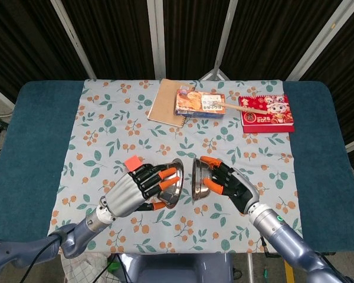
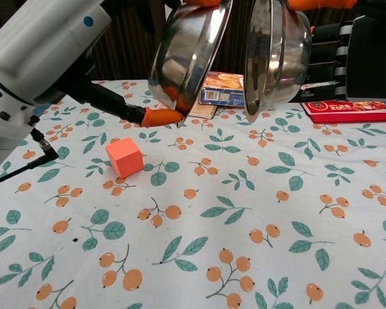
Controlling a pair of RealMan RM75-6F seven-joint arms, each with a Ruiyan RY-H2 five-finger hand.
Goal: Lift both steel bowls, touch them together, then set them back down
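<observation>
Left hand [image 1: 134,190]: we see its fingers wrapped around the left bowl [image 2: 190,51], holding it tilted in the air above the tabletop [image 1: 41,141].
Right hand [image 1: 233,186]: we see it clasp the right bowl [image 2: 275,55], held nearly on edge, off the cloth.
Bowls: rims face each other, close, with a narrow gap showing between them.
Cube [image 2: 125,157]: orange, on the cloth below the left bowl.
</observation>
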